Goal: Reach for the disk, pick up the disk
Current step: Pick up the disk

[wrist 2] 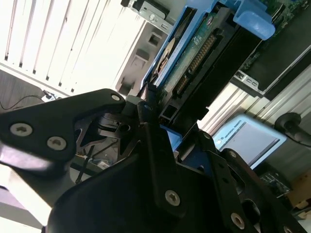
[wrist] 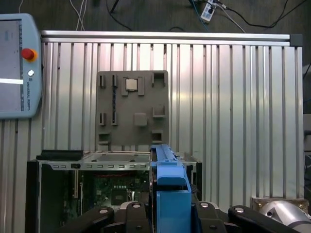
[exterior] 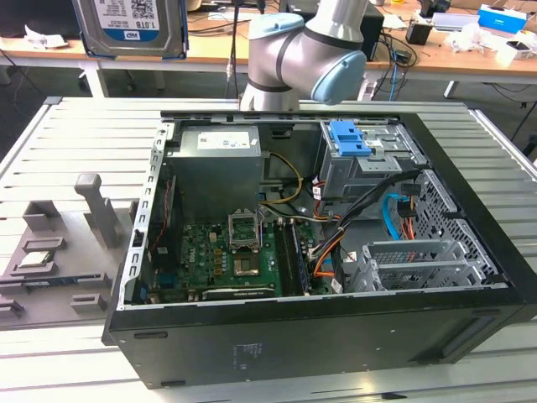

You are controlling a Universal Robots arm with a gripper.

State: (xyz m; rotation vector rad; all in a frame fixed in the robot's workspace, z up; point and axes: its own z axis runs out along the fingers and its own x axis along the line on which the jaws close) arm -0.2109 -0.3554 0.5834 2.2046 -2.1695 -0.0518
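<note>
Exterior view slants down into the open computer case [exterior: 336,340]; first wrist view shares it from overhead; second wrist view closes on the disk [wrist 2: 195,54].

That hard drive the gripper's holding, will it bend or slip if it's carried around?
Probably rigid: the disk is a flat metal slab. Likely heavy for its size. The gripper clamps its smooth blue plastic rails, so it could slip if jolted.

Arm [exterior: 289,50]: silver-grey tube links, fat rounded joints, light-blue end caps [exterior: 340,80]. Gripper [wrist 2: 163,124]: matte black linkage plates with rounded edges, silver socket-head screws [wrist 2: 172,197] at the pivots in the second wrist view. Silver cylinder [wrist: 281,213] in the first wrist view, probably a wrist joint.
</note>
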